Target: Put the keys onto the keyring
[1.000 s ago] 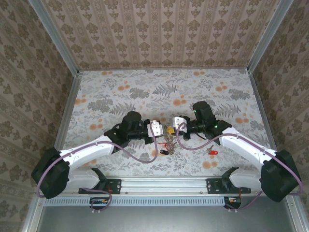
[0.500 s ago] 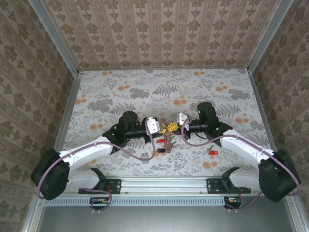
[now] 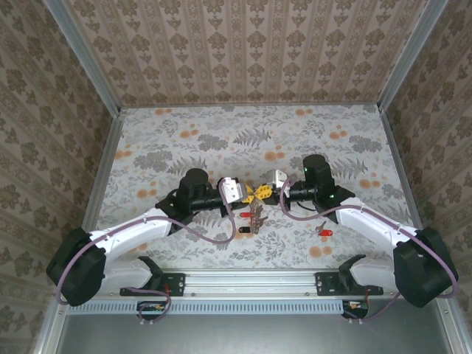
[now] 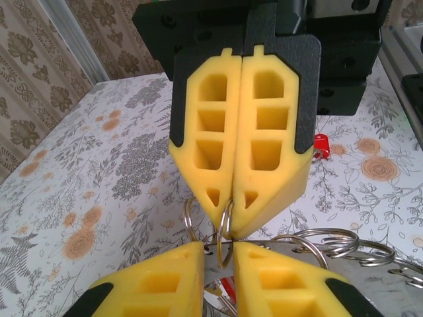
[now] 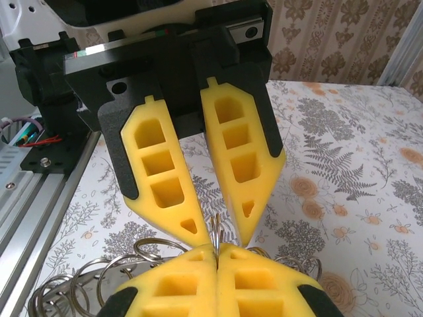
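**Tip to tip, centre stage**

Your right gripper (image 4: pixel 228 221), jaws pressed together, pinches a thin ring (image 4: pixel 225 238). Your left gripper (image 5: pixel 218 234), jaws slightly spread, straddles it. The keyring (image 4: pixel 383 281) sits just beside; keys (image 3: pixel 256 215) hang beneath. Open desk (image 3: pixel 221 133) beyond, rail (image 3: pixel 251 280) close behind.

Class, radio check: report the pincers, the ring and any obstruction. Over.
Right pincer shut on ring, above table. Left pincer open, straddling same ring. Red key loose on table. Nothing in the way.
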